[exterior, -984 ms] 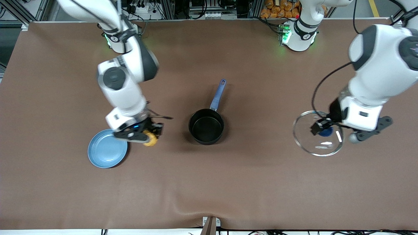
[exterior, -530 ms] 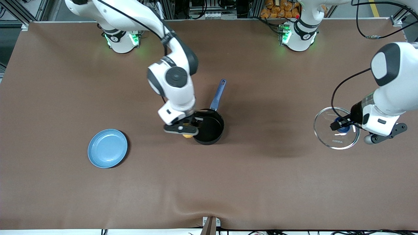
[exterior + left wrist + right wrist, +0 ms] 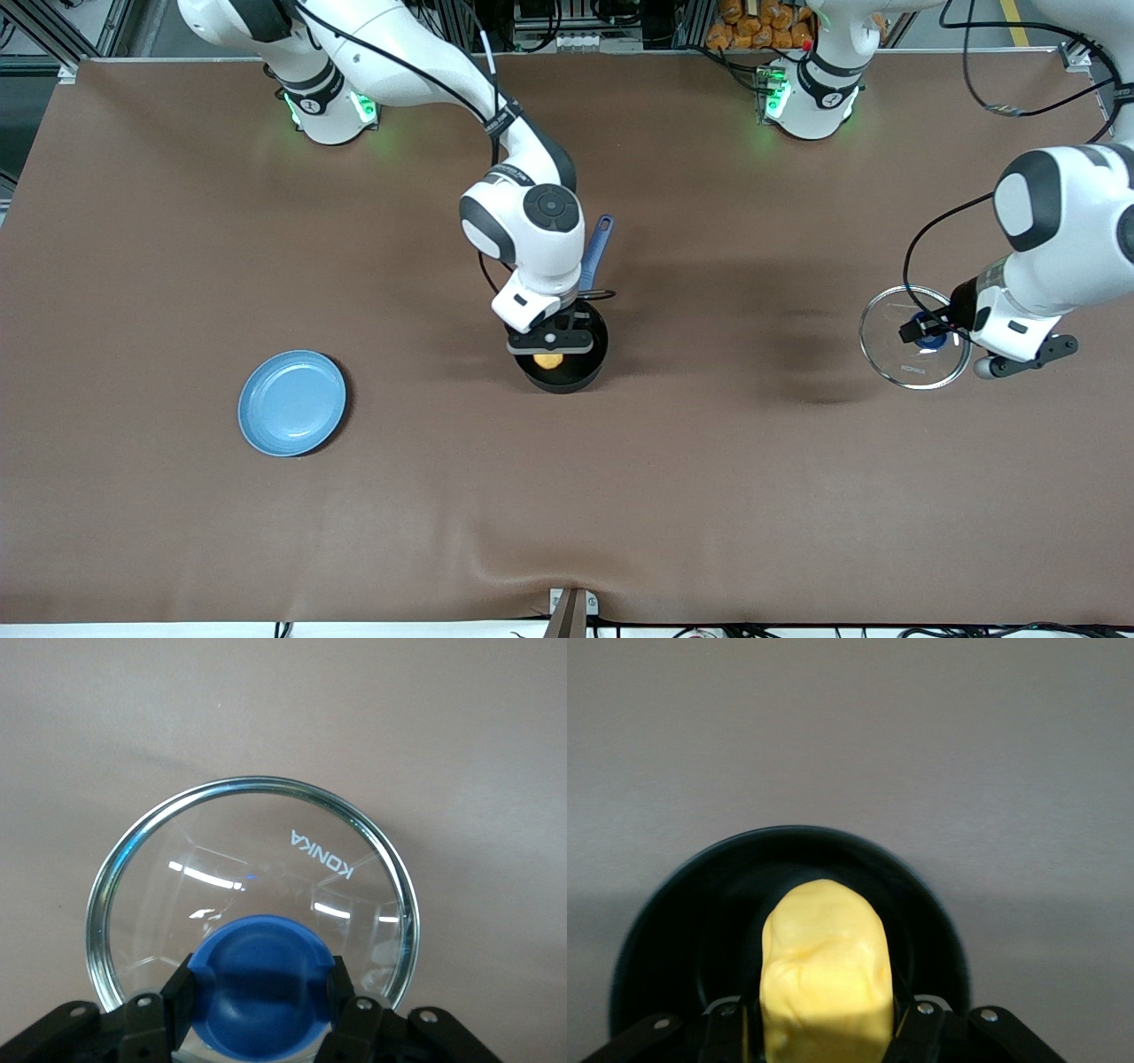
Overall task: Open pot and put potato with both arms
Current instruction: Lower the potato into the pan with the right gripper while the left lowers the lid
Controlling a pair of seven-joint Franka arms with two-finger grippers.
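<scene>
The black pot (image 3: 580, 370) with its long blue handle (image 3: 596, 251) stands open at the table's middle. My right gripper (image 3: 549, 351) is over the pot's mouth, shut on the yellow potato (image 3: 548, 361). In the right wrist view the potato (image 3: 824, 967) sits between the fingers above the pot's dark inside (image 3: 682, 930). My left gripper (image 3: 926, 334) is at the left arm's end of the table, shut on the blue knob (image 3: 260, 979) of the glass lid (image 3: 912, 365), whose steel rim (image 3: 266, 784) shows in part in the left wrist view.
A flat blue plate (image 3: 291, 402) lies on the brown table toward the right arm's end, nearer the front camera than the pot. The table's front edge has a small metal bracket (image 3: 571, 610) at its middle.
My right gripper has carried the potato from beside the blue plate to over the pot's mouth. My left gripper has moved the lid farther toward the left arm's end of the table.
</scene>
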